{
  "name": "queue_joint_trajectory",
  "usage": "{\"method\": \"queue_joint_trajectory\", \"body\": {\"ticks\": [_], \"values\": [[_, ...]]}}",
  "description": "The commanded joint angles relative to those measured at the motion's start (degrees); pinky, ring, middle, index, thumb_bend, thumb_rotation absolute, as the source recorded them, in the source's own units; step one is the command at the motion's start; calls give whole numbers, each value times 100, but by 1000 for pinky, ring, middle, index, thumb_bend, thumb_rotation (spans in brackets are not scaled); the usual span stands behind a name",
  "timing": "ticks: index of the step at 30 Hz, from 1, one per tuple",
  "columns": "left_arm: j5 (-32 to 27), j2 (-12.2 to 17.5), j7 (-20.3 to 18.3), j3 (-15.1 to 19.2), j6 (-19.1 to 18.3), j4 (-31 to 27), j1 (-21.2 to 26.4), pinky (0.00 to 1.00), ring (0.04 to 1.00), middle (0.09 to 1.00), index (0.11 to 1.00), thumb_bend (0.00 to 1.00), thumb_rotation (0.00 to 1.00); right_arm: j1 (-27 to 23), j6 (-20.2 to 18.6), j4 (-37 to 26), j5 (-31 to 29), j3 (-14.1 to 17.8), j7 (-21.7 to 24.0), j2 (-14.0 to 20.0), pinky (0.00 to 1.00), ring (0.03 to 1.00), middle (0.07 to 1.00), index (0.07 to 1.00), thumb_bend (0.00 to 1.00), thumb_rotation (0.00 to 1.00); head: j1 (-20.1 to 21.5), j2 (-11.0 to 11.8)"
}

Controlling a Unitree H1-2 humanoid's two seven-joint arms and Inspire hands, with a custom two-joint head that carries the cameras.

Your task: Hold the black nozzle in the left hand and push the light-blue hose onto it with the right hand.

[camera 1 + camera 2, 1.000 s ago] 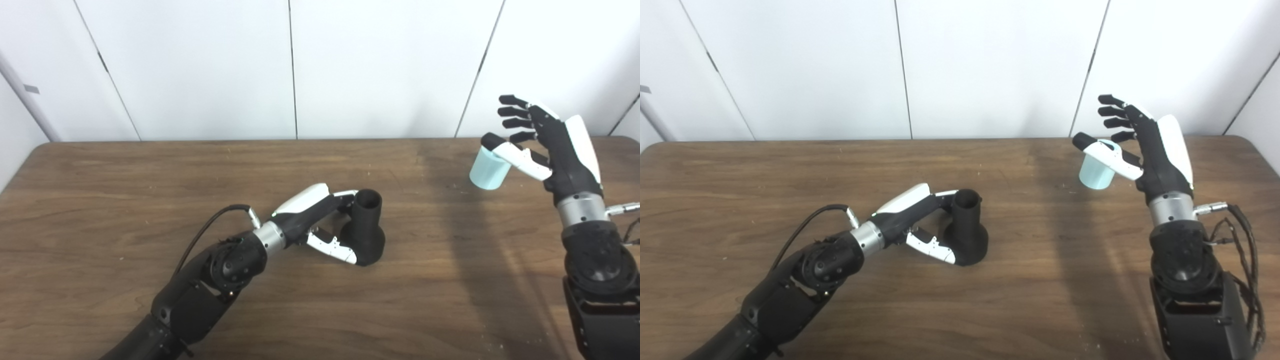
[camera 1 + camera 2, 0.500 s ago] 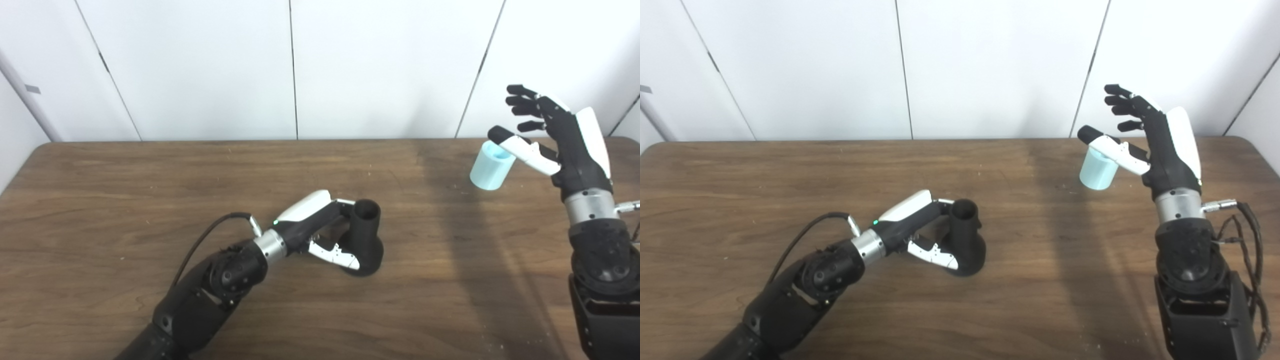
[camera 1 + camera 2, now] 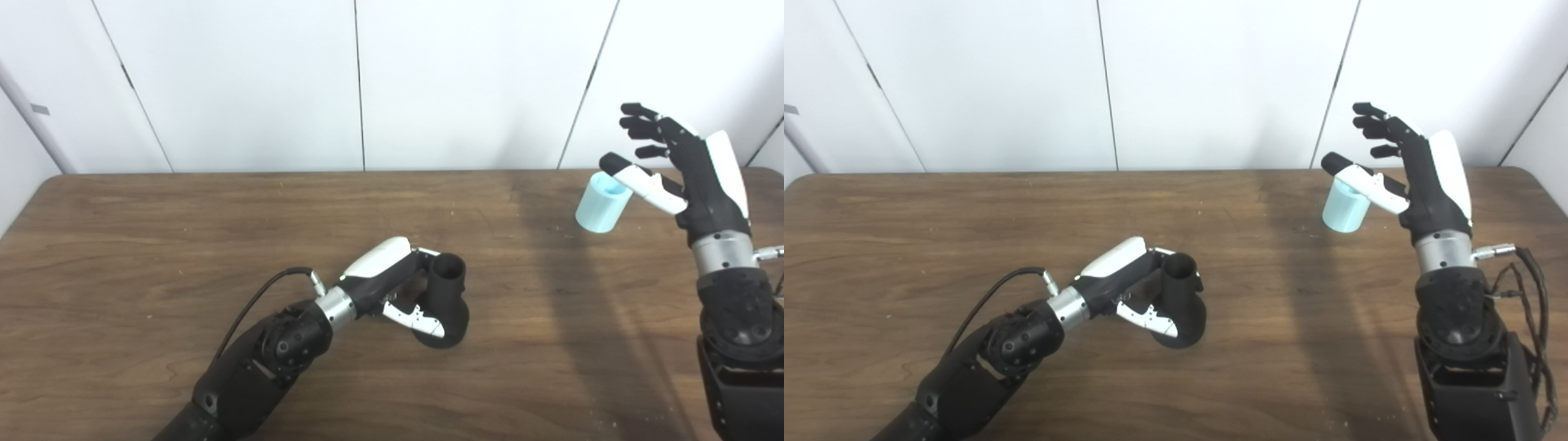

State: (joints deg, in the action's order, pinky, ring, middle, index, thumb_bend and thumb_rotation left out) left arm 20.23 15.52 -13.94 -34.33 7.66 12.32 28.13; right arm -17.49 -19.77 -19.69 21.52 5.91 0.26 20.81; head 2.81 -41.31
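Wood table (image 3: 153,245), white panel wall (image 3: 245,79) behind. Left hand (image 3: 392,288) reaches in low from the near left, forearm angled up-right, fingers and thumb wrapped around the black nozzle (image 3: 448,300) at mid-table, its open mouth tilted up. Right hand (image 3: 1415,174) is raised upright at the far right, fingers spread and loosely curled, thumb only overlapping the light-blue hose in view, not touching it.

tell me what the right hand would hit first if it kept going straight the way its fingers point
Nothing on the table, probably. The right hand has its fingers pointing up and left, passing above the light-blue hose, toward the white wall panels; depth is unclear.
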Motion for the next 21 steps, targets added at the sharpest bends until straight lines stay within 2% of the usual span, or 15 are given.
{"method": "queue_joint_trajectory", "body": {"ticks": [1,6,9,10,11,13,15,18,21], "values": [[290,18,-883,-576,-291,434,-531,540,590,548,486,587,375,-249,189,-222,-7,98,-37,117,695,787,780,803,687,832,3,-2],[285,34,-928,-583,-319,425,-505,566,605,552,460,584,373,-259,186,-151,-9,82,-37,105,699,789,782,805,683,831,-13,-2],[268,39,-931,-580,-305,427,-516,529,579,543,454,579,360,-278,276,16,-27,69,-63,113,701,797,797,810,649,839,-29,-11],[253,44,-928,-574,-288,424,-527,513,568,538,467,541,228,-279,308,72,-36,69,-66,123,701,804,805,812,634,848,-33,-17],[236,49,-923,-567,-264,427,-535,489,550,528,476,518,145,-280,330,112,-45,70,-67,131,703,812,817,814,622,859,-33,-17],[197,63,-903,-553,-187,449,-549,469,531,515,480,506,102,-284,351,171,-69,74,-54,151,706,819,830,817,612,867,-34,-25],[169,77,-864,-554,-88,499,-551,460,523,502,482,502,90,-292,354,205,-92,77,-39,171,709,821,838,820,607,872,-23,-32],[153,94,-781,-570,108,620,-546,501,571,512,481,501,87,-297,318,202,-88,63,-23,197,705,811,834,820,608,873,-25,-28],[183,81,-721,-552,299,727,-536,503,580,517,480,502,89,-300,282,177,-79,52,-12,211,693,800,828,820,610,875,-35,-24]]}}
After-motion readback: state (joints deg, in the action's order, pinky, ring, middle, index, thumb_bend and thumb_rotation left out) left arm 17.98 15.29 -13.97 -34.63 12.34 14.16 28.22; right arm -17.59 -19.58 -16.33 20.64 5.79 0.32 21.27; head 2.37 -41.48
